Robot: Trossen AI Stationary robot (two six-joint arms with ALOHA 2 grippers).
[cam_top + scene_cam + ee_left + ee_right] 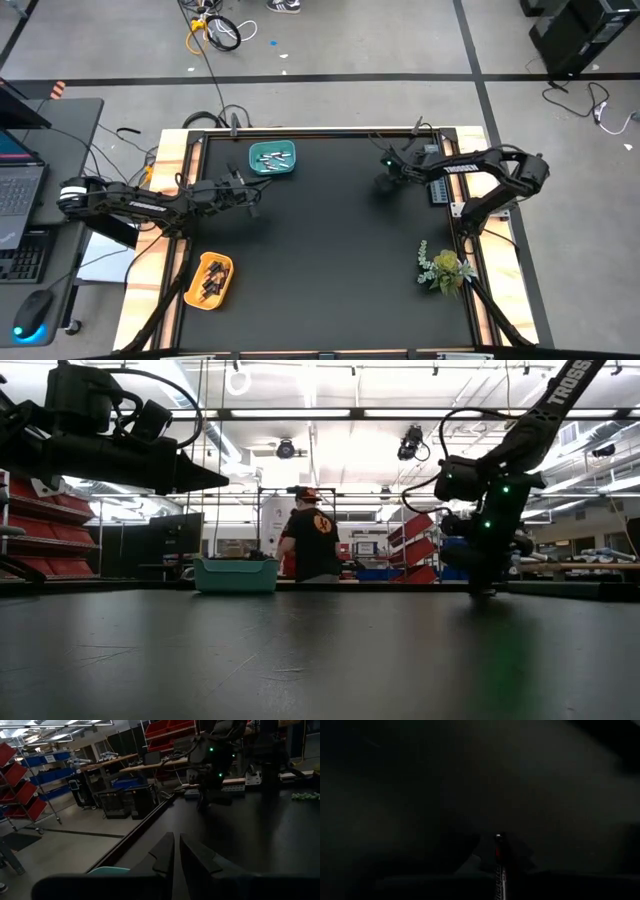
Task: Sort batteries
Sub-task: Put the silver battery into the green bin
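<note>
Slim dark red-striped battery (498,865) upright

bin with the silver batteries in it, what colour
Teal bin, clearest in the high view.

I see the table (330,250) from above: one bin (272,159) of batteries (270,157) at the far edge, left of centre; another bin (209,280) at the near left; a plant (443,268) at the near right edge.
</note>
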